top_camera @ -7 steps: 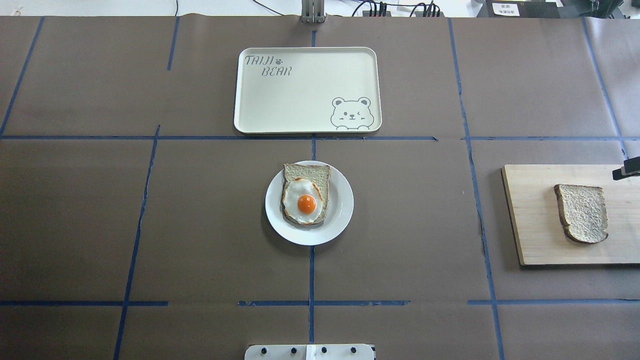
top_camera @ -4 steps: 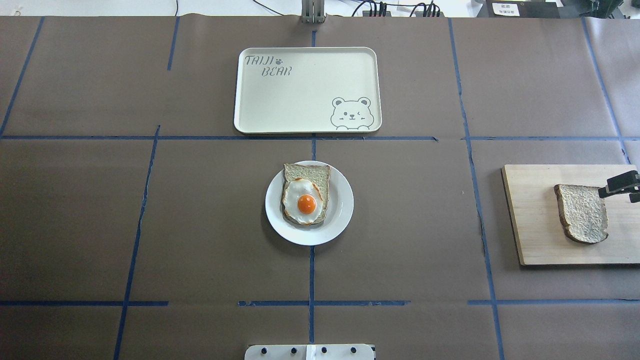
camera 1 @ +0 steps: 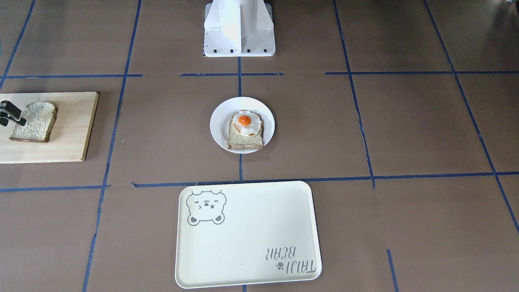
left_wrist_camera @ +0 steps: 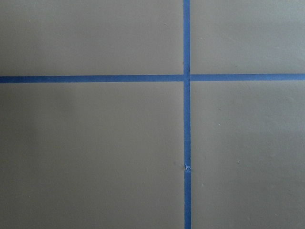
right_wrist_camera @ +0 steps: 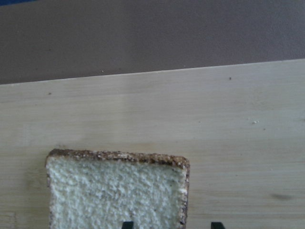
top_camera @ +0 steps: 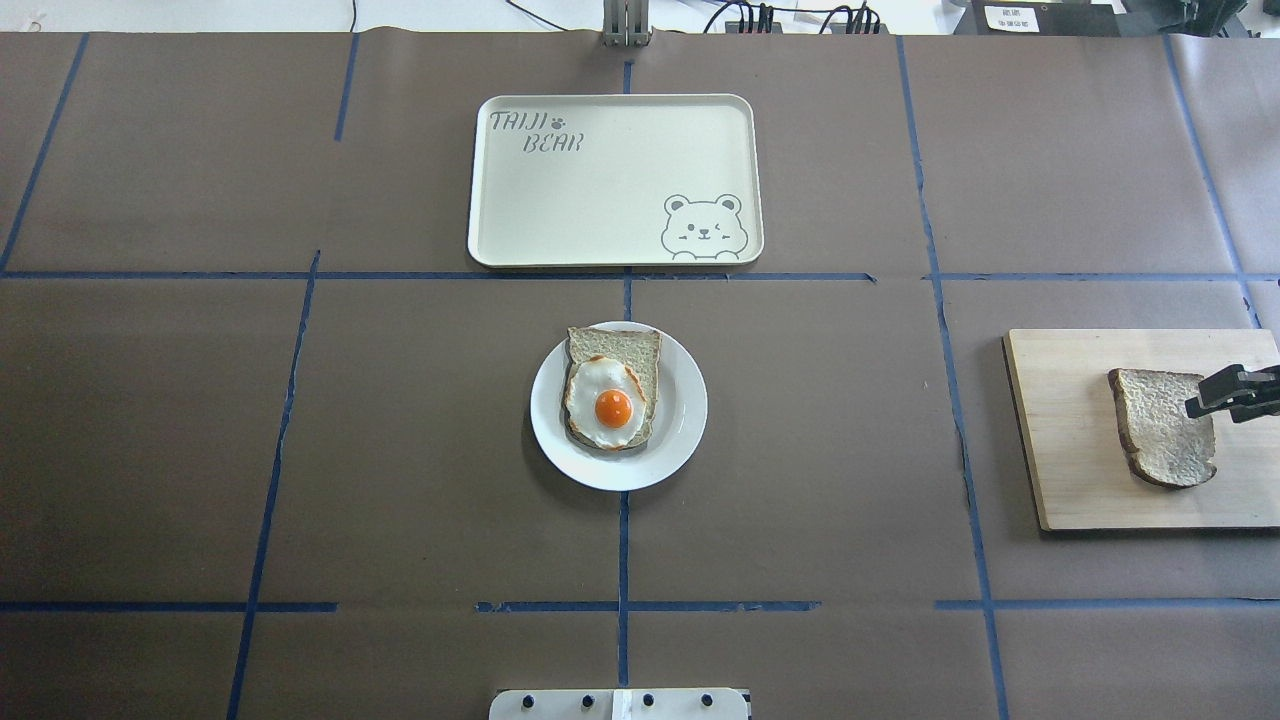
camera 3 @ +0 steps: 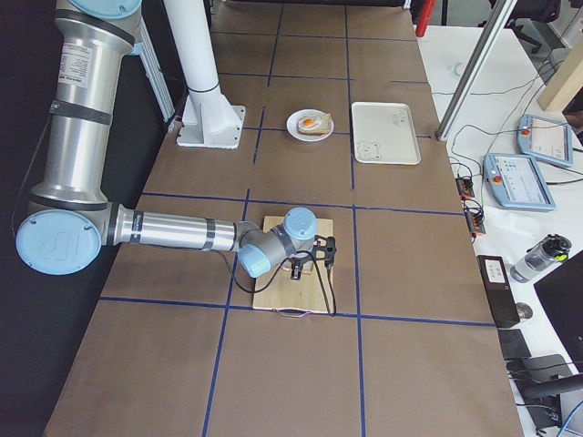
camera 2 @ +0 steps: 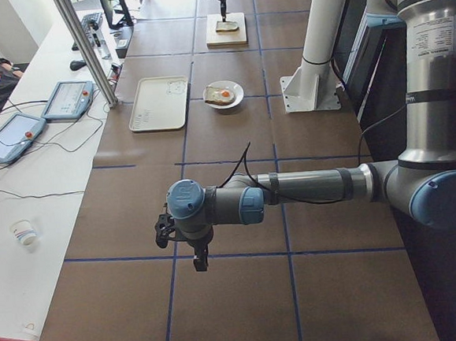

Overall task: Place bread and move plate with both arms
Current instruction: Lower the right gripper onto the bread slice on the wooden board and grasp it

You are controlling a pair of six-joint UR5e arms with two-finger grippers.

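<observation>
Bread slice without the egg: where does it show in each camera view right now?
Front-facing: bread slice, far left edge.
Overhead: bread slice, far right, mid-height.
Exterior left: bread slice, tiny, top centre.
Exterior right: near the centre, too hidden to pinpoint.
Left wrist: not in it.
Right wrist: bread slice, bottom, left of centre.
Shared landmark: the wooden board under it.

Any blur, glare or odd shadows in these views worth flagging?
Overhead exterior: sharp, evenly lit, faint shadow lower left of the plate. Right wrist-mounted: bread slightly soft and cropped by the bottom edge. Left wrist-mounted: evenly lit, no glare.
</observation>
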